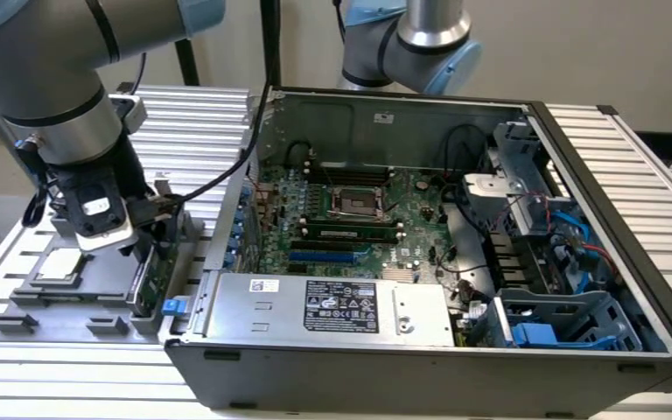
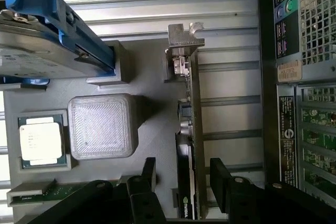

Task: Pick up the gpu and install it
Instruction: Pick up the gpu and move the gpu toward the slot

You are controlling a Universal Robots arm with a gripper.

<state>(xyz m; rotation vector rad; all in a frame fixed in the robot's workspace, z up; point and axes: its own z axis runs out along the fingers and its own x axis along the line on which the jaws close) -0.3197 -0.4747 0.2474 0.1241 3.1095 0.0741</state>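
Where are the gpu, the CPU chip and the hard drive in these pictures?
gpu [image 2: 191, 124], wrist view, on the long edge of the edge-on board.
CPU chip [image 2: 41, 140], wrist view, on the middle of its silver lid.
hard drive [image 2: 31, 51], wrist view, on its silver body between the blue rails.

I get soft, even light from overhead. The ribbed worktop [image 1: 640, 175] glares pale, while the inside of the computer case [image 1: 430, 367] is dimmer. On the wrist view, the end effector [image 2: 184, 165] is a dark silhouette.
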